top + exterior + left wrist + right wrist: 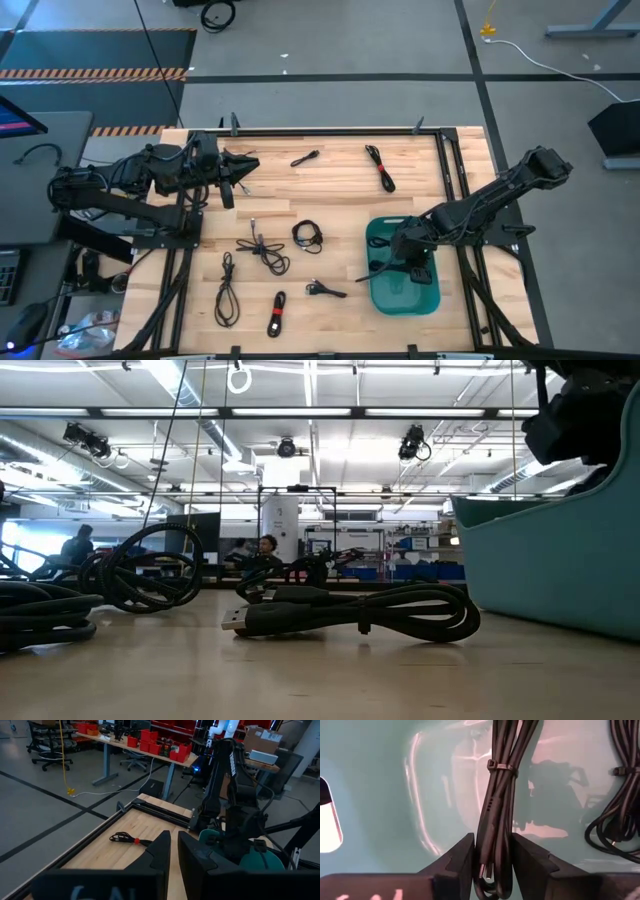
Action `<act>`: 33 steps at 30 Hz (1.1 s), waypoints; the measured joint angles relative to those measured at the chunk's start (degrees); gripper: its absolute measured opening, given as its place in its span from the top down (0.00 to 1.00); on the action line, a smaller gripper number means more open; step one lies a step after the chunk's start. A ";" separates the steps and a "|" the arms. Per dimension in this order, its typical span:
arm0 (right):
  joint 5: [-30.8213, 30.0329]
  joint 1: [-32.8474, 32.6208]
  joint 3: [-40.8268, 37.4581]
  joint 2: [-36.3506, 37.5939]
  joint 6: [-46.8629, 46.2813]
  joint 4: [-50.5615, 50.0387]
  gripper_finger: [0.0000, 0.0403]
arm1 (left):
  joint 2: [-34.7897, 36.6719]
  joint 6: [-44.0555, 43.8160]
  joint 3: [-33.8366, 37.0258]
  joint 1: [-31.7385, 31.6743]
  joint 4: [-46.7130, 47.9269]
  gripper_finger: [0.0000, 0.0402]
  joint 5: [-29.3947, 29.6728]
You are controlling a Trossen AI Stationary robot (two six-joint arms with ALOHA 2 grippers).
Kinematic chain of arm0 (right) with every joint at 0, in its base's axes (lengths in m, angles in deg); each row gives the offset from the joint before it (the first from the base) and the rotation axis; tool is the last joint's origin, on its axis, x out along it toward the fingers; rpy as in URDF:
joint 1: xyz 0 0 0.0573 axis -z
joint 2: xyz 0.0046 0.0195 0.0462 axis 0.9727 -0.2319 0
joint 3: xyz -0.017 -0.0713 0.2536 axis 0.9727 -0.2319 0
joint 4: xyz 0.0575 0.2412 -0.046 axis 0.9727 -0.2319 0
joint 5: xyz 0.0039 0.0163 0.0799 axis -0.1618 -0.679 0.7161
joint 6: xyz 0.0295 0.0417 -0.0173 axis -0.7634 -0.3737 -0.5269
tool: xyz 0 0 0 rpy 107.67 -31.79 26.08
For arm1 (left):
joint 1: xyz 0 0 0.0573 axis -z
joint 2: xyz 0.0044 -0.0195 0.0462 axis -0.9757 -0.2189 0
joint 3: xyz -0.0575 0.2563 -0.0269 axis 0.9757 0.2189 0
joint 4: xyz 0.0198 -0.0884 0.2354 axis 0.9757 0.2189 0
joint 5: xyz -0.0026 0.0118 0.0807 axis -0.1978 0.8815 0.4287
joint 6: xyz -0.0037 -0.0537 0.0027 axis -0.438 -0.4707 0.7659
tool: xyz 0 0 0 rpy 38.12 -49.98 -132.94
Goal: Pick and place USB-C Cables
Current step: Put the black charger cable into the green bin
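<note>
Several black USB-C cables lie loose on the wooden table, among them one at the far middle [305, 157], one at the far right [380, 167], a coil at the centre [307, 235] and one with a red band [277, 313] near the front. My right gripper [410, 270] reaches down into the teal tub [378, 240], shut on a tied cable bundle [495, 795]. Another cable [620, 810] rests on the tub's floor beside it. My left gripper [245, 165] waits high over the table's far left, shut and holding nothing. My right gripper has one end of the tied bundle [492, 845] between its two fingers, a finger against each long side. The fingers come from above, slanting steeply down, and lie along the bundle. The rest of the bundle stretches away over the tub's floor.
The tub stands at the table's near right, its wall [560, 560] tall in the low view. A cable [350, 610] lies just left of it. A black metal frame [330, 130] runs round the table's edges. Bare wood lies between the scattered cables.
</note>
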 joint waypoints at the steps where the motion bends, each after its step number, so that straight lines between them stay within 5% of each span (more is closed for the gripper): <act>1: 0.00 0.00 0.00 0.00 0.02 -0.27 0.68 | 0.01 0.00 0.00 0.01 0.00 0.90 0.00; 21: 0.00 0.04 0.00 0.00 -1.87 -4.61 0.67 | 0.01 -0.02 0.00 0.01 0.02 0.90 -0.02; 33: -4.36 0.22 0.00 0.00 -2.12 -4.38 0.58 | -0.01 0.02 0.00 0.00 0.02 0.90 0.00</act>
